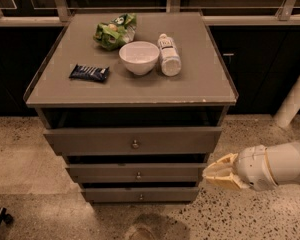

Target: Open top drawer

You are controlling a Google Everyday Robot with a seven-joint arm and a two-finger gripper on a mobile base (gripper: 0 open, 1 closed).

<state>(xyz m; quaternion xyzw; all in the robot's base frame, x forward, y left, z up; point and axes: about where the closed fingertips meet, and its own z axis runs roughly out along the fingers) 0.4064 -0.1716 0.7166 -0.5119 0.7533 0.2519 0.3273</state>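
Note:
The top drawer (90, 141) is the widest of three grey-brown drawer fronts in the cabinet, with a small round metal knob (135, 144) in its middle. A dark gap shows between it and the cabinet top. My gripper (209, 174) is to the right of the cabinet, level with the middle drawer (100, 173) and just off its right end. It is below and right of the top drawer's knob and touches nothing. Its cream fingers (222, 165) point left and are drawn together, holding nothing.
On the cabinet top (200, 79) lie a green snack bag (115, 30), a white bowl (139, 57), a white bottle on its side (168, 54) and a dark blue snack bar (89, 72). The bottom drawer (110, 194) sits lowest. A white post (295, 96) stands at the right on speckled floor.

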